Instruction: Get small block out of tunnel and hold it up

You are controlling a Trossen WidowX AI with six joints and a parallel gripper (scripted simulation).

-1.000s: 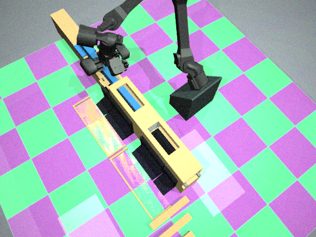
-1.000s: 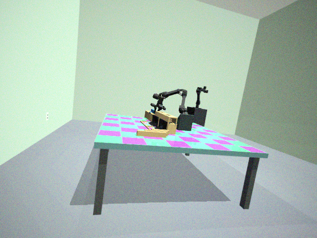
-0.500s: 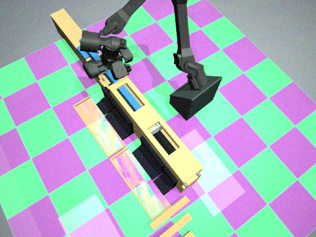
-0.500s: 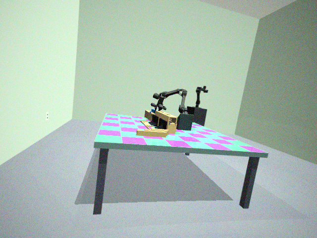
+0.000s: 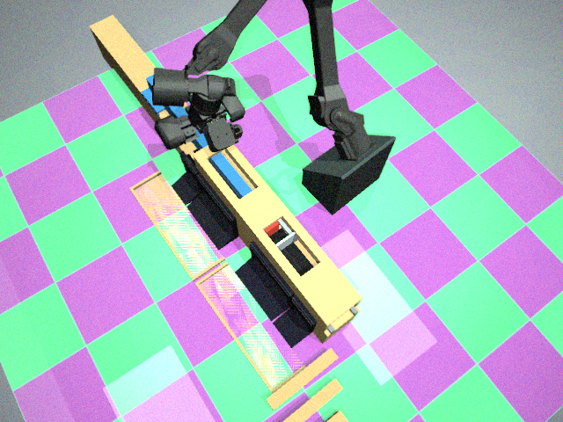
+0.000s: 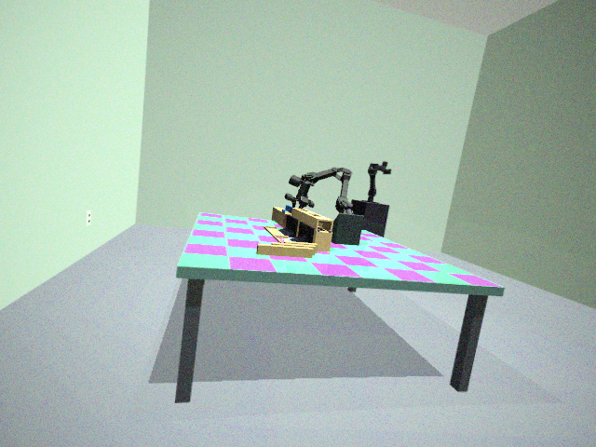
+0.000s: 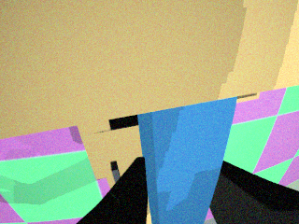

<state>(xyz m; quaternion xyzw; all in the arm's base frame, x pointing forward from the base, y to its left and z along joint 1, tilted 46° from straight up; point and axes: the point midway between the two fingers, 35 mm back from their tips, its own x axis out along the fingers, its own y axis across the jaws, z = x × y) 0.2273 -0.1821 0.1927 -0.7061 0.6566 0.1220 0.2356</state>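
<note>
The tan covered tunnel (image 5: pixel 263 204) (image 6: pixel 322 241) (image 7: pixel 117 56) lies across the table, with two openings in its roof. The blue handle (image 5: pixel 230 174) (image 7: pixel 192 135) shows through the rear opening and sticks out of the tunnel's far end. The front opening shows a red block (image 5: pixel 273 227) beside the pale cage walls (image 5: pixel 286 240), still under the roof. My gripper (image 5: pixel 198 136) (image 7: pixel 170 162) is shut on the blue handle just outside the far end. Its fingertips are mostly hidden in the top view, but the wrist view shows a finger on each side of the handle.
A long tan beam (image 5: pixel 122 49) lies beyond the tunnel's far end. Black panels (image 5: pixel 213 218) and framed see-through panels (image 5: pixel 146 180) lie along one side. Tan bars (image 5: pixel 302 379) (image 6: pixel 284 250) lie near the front end. The arm's black pedestal (image 5: pixel 354 168) (image 6: pixel 347 229) stands on the other side.
</note>
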